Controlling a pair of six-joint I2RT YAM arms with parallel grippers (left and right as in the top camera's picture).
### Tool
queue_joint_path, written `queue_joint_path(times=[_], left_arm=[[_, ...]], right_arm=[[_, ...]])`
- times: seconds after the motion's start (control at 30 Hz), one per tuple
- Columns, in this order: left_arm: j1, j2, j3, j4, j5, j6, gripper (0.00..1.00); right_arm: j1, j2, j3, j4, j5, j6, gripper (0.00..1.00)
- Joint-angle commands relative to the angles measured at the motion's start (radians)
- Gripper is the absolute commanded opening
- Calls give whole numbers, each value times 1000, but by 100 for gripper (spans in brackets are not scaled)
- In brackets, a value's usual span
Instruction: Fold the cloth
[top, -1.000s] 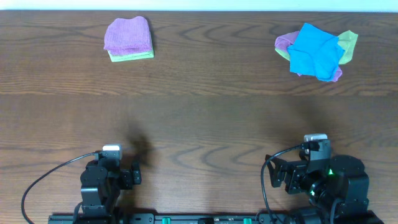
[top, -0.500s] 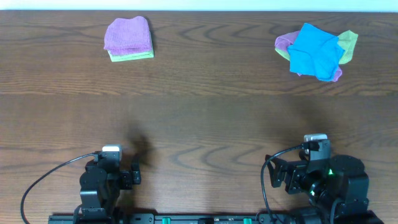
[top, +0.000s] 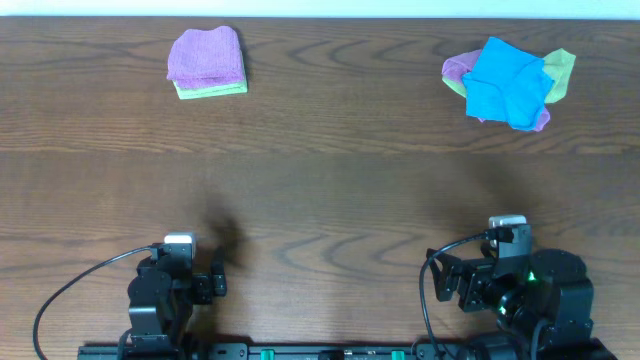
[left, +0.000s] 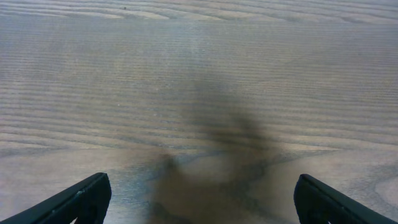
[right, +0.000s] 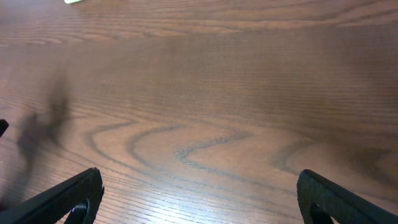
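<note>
Lying crumpled at the far right, the blue cloth (top: 508, 82) tops a loose pile (top: 561, 70), well apart from both grippers. The left gripper (left: 200, 193) and right gripper (right: 199, 186) hover above the table (top: 330, 200), jaws wide apart, empty. A careless pinch could lift the cloths underneath too.

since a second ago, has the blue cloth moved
No. The blue cloth sits in the same place against the wood grain of the table.

Matt dark wood-grain table (top: 330, 190), soft fuzzy blue cloth (top: 507, 82), folded purple terry cloth (top: 206, 55)
</note>
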Motion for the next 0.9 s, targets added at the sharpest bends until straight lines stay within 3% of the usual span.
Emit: queue_joint_path(times=[0.0,0.47,0.57,0.87], left_arm=[[6,-11,-9,-11,-4,18,95],[6,-11,-9,-11,-4,18,95],[6,-11,-9,-11,-4,18,95],[6,-11,-9,-11,-4,18,95]], right_arm=[[-8,-4,-3,0,-4,11,99],[-7,-10,-3,8,2,10,99],[-8,-27,-16,12,122,10,99],[-20,-209,-249,168,195,-133,99]])
